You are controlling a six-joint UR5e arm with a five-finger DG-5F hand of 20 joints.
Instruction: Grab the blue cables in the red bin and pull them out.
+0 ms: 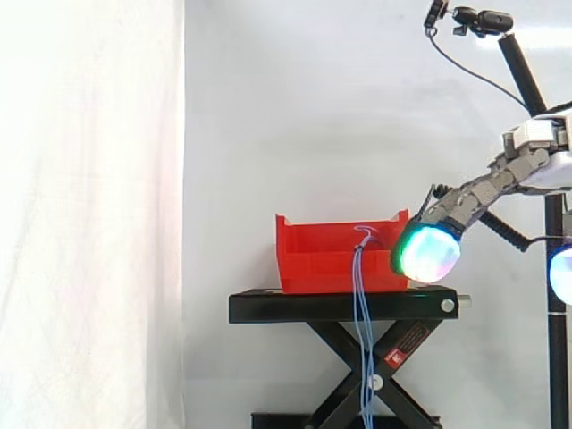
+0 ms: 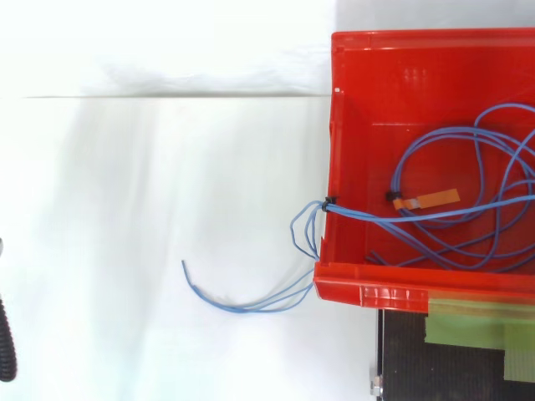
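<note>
The hand (image 1: 474, 193) hovers at the bin's (image 1: 313, 264) 3 o'clock corner, fingers straight, holding nothing. The cables (image 1: 358, 268) lie toward 9 o'clock from the hand, draped over the wall and hanging toward 6.

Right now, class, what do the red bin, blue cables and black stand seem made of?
Red bin: likely moulded plastic, glossy, ribbed walls. Blue cables: flexible wire, smooth plastic-looking sheath, loosely looped. Black stand: probably painted metal; bolted scissor legs.
</note>
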